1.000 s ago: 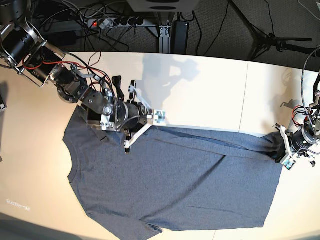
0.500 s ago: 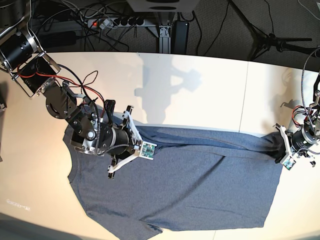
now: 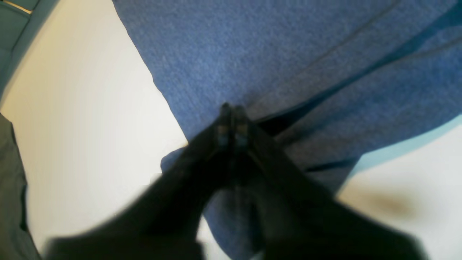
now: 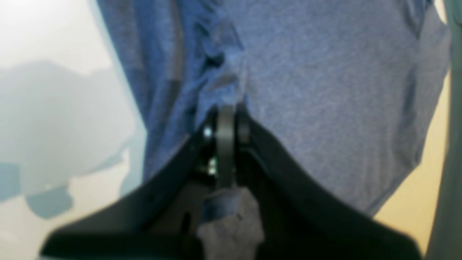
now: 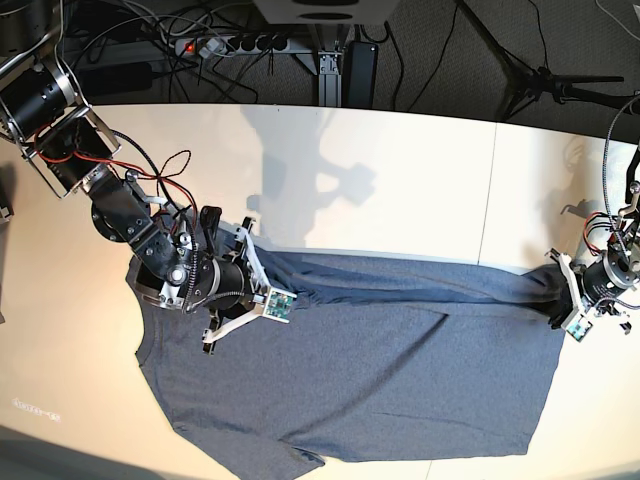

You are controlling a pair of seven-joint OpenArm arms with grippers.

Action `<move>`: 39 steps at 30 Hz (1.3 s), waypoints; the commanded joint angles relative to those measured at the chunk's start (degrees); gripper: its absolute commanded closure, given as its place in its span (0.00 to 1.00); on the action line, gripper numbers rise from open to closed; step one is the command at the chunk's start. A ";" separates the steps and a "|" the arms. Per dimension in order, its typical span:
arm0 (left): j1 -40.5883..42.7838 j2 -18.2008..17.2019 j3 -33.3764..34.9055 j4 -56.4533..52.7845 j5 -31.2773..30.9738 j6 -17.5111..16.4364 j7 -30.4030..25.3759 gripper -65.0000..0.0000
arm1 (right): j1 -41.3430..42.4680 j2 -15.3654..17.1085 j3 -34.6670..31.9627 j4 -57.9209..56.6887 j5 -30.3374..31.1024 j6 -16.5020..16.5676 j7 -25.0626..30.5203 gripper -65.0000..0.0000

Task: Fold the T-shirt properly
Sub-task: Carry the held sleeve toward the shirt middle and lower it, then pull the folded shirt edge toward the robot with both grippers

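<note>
- Base view: blue-grey T-shirt (image 5: 370,370) lies spread over the near half of the white table (image 5: 400,180), neck toward the table's left edge, hem toward the right edge.
- Far long edge of the shirt is folded over into a narrow band running left to right.
- Right gripper (image 5: 262,300) sits on that folded edge near the sleeve end; right wrist view shows its fingertips (image 4: 243,122) pinched on bunched fabric.
- Left gripper (image 5: 570,300) is at the hem corner by the table's right edge; left wrist view shows its fingertips (image 3: 224,119) nearly together with shirt fabric under them; grip on cloth: cannot tell.
- Power strip (image 5: 235,44) and cables lie on the floor beyond the table's far edge.
</note>
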 commanded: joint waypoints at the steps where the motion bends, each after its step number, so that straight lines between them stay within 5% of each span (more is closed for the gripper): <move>1: -1.29 -1.27 -0.50 0.59 -0.39 -0.17 -1.05 0.72 | 1.75 0.28 0.74 -0.35 -0.57 -0.57 1.51 0.77; 4: -1.31 -1.29 -0.50 0.59 -1.40 -0.17 -1.03 0.58 | 1.88 0.28 0.98 -2.86 -0.76 -3.30 2.49 0.51; 13: -1.60 -1.09 -2.43 0.61 -9.01 0.26 0.68 0.58 | 3.30 0.11 5.79 -3.65 3.98 -8.13 2.51 0.51; 17: -1.60 0.07 -7.52 0.59 -10.88 7.48 3.41 0.58 | 3.28 -0.04 13.86 -3.67 8.63 -13.77 1.88 0.51; 19: -1.60 0.81 -9.55 0.59 -11.06 7.48 3.56 0.66 | 3.26 -0.04 18.10 -3.69 10.60 -15.87 1.86 0.51; 21: -1.60 1.57 -9.94 0.59 -11.04 7.34 3.50 0.84 | 3.26 -0.07 21.59 -3.85 11.02 -16.11 1.86 0.61; 23: -1.42 2.69 -9.94 0.59 -11.02 7.39 3.54 1.00 | 3.10 -0.04 24.00 -4.13 9.68 -16.06 1.33 0.91; 24: -1.40 3.28 -9.94 0.59 -11.02 7.39 3.72 1.00 | 2.91 -0.04 24.94 -4.26 9.18 -16.06 1.20 1.00; 30: -1.44 6.93 -9.94 0.59 -11.04 10.45 9.38 1.00 | -1.99 -0.02 27.50 -4.48 8.90 -16.59 0.46 1.00; 39: -1.42 8.39 -9.94 0.59 -13.60 10.43 19.63 1.00 | -12.24 -0.98 28.57 -5.49 8.87 -18.53 0.37 1.00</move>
